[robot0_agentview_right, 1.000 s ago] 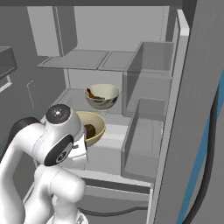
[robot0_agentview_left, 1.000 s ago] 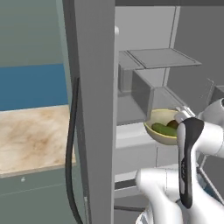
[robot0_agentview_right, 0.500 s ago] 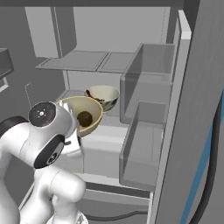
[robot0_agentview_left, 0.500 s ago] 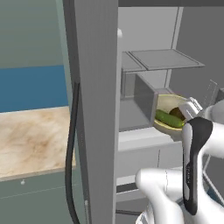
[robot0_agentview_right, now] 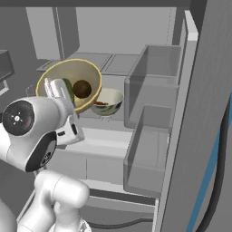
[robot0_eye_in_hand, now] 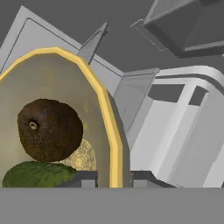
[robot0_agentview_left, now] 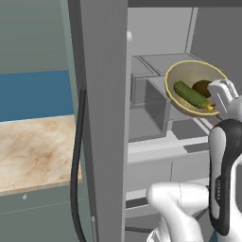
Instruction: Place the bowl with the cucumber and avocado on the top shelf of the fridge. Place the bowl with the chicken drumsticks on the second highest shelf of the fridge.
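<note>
The bowl with the cucumber and avocado [robot0_agentview_left: 189, 80] [robot0_agentview_right: 88, 77] [robot0_eye_in_hand: 94, 100] hangs tilted in the air inside the open fridge [robot0_agentview_left: 101, 94]. My gripper [robot0_agentview_left: 220, 96] [robot0_agentview_right: 60, 92] [robot0_eye_in_hand: 113, 179] is shut on its yellowish rim. A dark avocado [robot0_eye_in_hand: 49, 129] and a green cucumber [robot0_eye_in_hand: 37, 175] lie inside it. The bowl is level with the top shelf [robot0_agentview_left: 160, 60] [robot0_agentview_right: 120, 64], in front of it. The bowl with the chicken drumsticks [robot0_agentview_right: 110, 97] stands on a lower shelf just behind and right of the held bowl, with the reddish chicken drumsticks [robot0_agentview_right: 101, 103] partly visible.
The grey fridge door [robot0_agentview_left: 99, 142] with its dark curved handle [robot0_agentview_left: 75, 170] stands open at the left. Door bins [robot0_agentview_right: 152, 86] [robot0_agentview_right: 147, 163] jut out on the right side. A marble counter [robot0_agentview_left: 33, 151] lies left of the fridge.
The arm has raised the held bowl from the lower shelf level up to the top shelf level and tipped it further toward the cameras. The drumstick bowl has not moved.
</note>
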